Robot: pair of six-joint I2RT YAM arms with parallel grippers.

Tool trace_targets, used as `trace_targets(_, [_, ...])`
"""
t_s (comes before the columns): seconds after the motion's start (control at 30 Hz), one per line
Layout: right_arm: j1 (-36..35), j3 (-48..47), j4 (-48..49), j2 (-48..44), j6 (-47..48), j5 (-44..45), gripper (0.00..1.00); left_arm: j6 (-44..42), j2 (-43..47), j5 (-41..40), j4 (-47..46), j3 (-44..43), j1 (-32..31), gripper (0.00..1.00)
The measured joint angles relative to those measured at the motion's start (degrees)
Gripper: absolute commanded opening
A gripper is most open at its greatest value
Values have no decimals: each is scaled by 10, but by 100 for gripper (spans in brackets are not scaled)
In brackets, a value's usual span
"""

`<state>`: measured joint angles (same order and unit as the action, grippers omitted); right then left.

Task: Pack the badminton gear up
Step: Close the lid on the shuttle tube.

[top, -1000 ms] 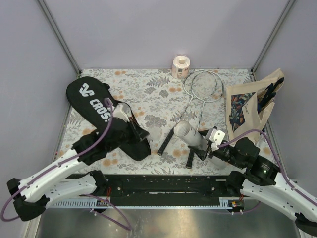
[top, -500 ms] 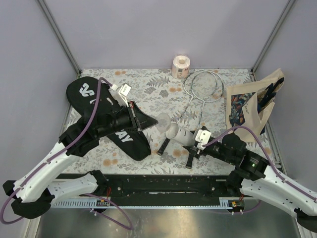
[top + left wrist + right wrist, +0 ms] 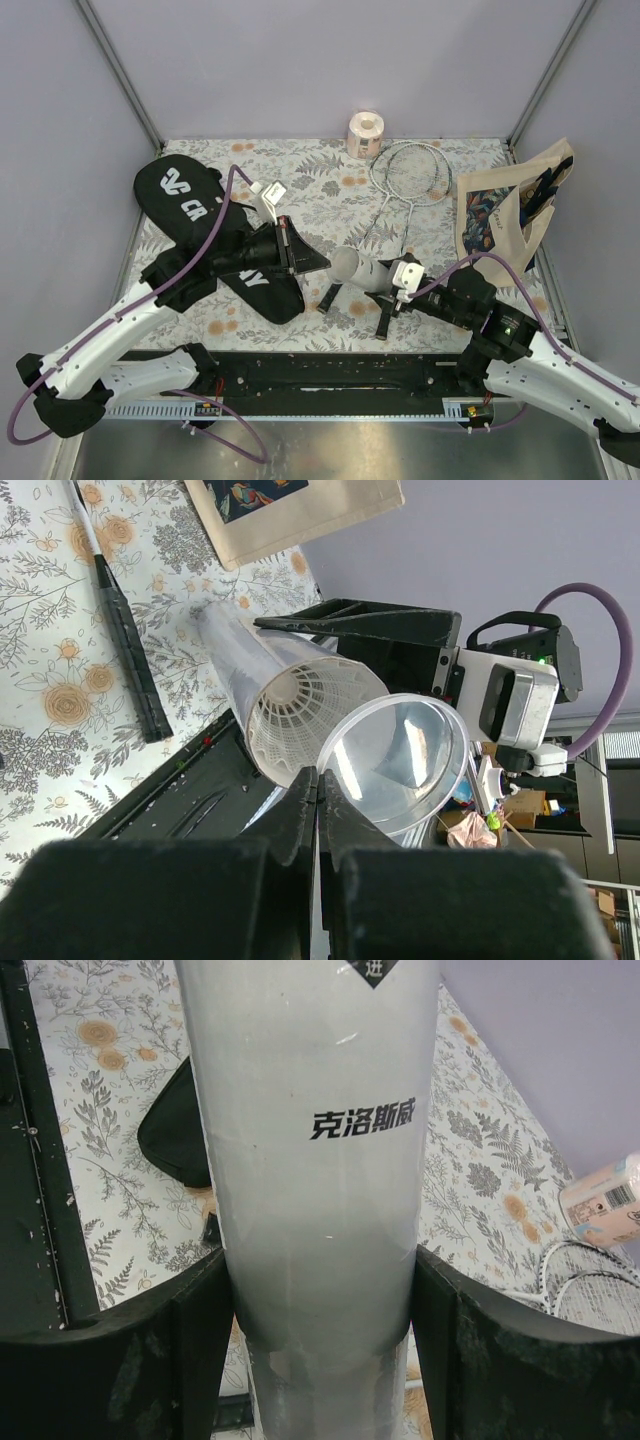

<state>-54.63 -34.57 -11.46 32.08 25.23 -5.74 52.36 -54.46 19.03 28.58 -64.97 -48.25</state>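
Far left on the floral table, a long black racket bag with white lettering (image 3: 190, 205) lies slanting from far left toward the near middle.

Just right of it is the left gripper (image 3: 305, 258), its fingers pressed together. In the left wrist view a clear round plastic lid (image 3: 395, 765) meets their tips at its rim and appears to be pinched there.

Immediately right of that comes a white cylindrical tube (image 3: 368, 270), held off the table. Its long axis runs left to right, its open mouth points left at the lid, and the white skirt of a shuttlecock shows inside. The lid sits beside the mouth, off-centre and not seated.

The right gripper (image 3: 320, 1260) is clamped round the tube's body, one finger on each side.

Capping the tube looks like the step in hand. It probably turns on squaring the lid to the mouth and pushing along the tube's axis. The left arm is the nearer one to that opening.

Further right and farther back, two thin silver-white rackets with black handles (image 3: 410, 175) lie loose on the table, not yet packed.
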Motion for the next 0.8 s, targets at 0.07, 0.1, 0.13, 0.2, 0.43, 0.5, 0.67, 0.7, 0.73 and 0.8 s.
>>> trace_targets(0.07, [0,0,2,0,1,-7,39,0,-1,1,0,0,0,0])
trace_targets(0.1, [0,0,2,0,1,-11,39,0,-1,1,-1,0,0,0])
trace_targets(0.13, [0,0,3,0,1,-15,39,0,-2,1,-1,0,0,0])
trace_targets(0.2, [0,0,6,0,1,-20,39,0,-2,1,-1,0,0,0])
trace_targets(0.43, [0,0,15,-3,0,-34,39,-9,-11,-4,4,0,0,0])
trace_targets(0.5, [0,0,17,-3,0,-35,38,-12,-13,-6,5,0,0,0])
trace_targets(0.67, [0,0,18,-3,1,-36,38,-18,-15,-9,5,0,0,0])
trace_targets(0.7, [0,0,18,-3,1,-36,38,-19,-16,-9,6,0,0,0])
trace_targets(0.73, [0,0,18,-3,1,-37,38,-20,-16,-11,7,0,0,0])
trace_targets(0.8, [0,1,18,-2,1,-39,38,-24,-16,-14,12,0,0,0])
